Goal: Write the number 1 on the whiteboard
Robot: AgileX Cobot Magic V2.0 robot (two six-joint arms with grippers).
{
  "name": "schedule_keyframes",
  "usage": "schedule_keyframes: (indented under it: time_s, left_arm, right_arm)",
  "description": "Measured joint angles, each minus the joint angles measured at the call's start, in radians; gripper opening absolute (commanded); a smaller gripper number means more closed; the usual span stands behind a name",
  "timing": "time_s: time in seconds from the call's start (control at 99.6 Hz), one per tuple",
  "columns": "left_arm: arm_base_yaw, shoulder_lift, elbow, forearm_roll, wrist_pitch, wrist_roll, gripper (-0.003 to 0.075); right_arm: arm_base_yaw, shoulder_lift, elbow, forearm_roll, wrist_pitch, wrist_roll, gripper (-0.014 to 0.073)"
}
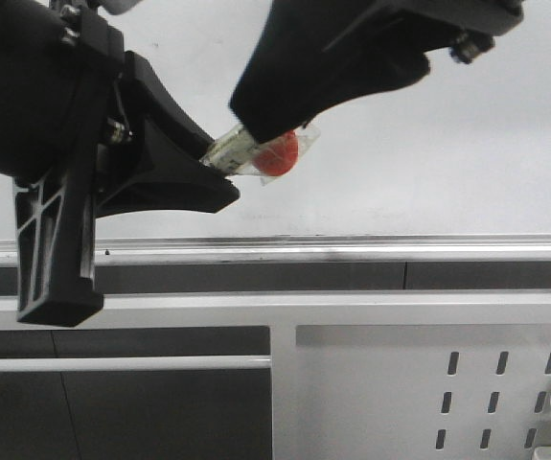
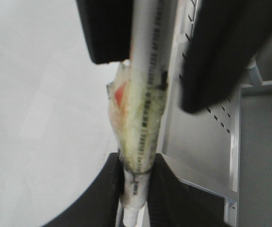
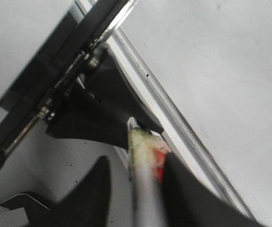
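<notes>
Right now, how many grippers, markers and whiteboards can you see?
Grippers: 2, the left gripper and the right gripper
Markers: 1, the marker held between them
Whiteboards: 1, the whiteboard
Total: 4

Marker (image 3: 143,170) between right gripper (image 3: 138,189) fingers

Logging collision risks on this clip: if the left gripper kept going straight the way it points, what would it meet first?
Most likely the right gripper: both are shut on the same marker, and the left gripper points along it toward the right one. Depth beyond that is unclear.

whiteboard (image 1: 467,144) bare rightward, left pincer (image 1: 219,168) crowding marker (image 1: 241,150)
</notes>
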Motion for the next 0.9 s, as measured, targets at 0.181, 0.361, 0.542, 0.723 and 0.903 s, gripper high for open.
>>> schedule_keyframes:
  time_s: [0.181,0.361,0.542,0.723,0.903]
  left_arm:
    - [0.000,0.000,-0.001,0.008,0.004,0.006,-0.0014]
    - [0.000,-0.002,-0.007,0.008,0.006,0.008,0.0174]
    - [0.000,-0.048,-0.012,-0.066,0.010,0.006,0.0464]
    - [0.000,-0.149,-0.010,-0.182,0.159,0.002,0.0503]
    - [0.000,-0.324,0.043,-0.357,0.272,0.000,0.0399]
  right_arm:
    - [0.000,0.000,-0.004,-0.011,0.000,-0.002,-0.0072]
    - [0.000,0.000,-0.005,-0.021,-0.009,-0.002,-0.0072]
    - [0.000,0.000,-0.005,-0.021,-0.045,-0.002,-0.0072]
    - [-0.011,-0.010,-0.005,-0.027,-0.058,-0.002,-0.0069]
    - [-0.074,-0.109,0.046,-0.027,-0.073,0.002,-0.0069]
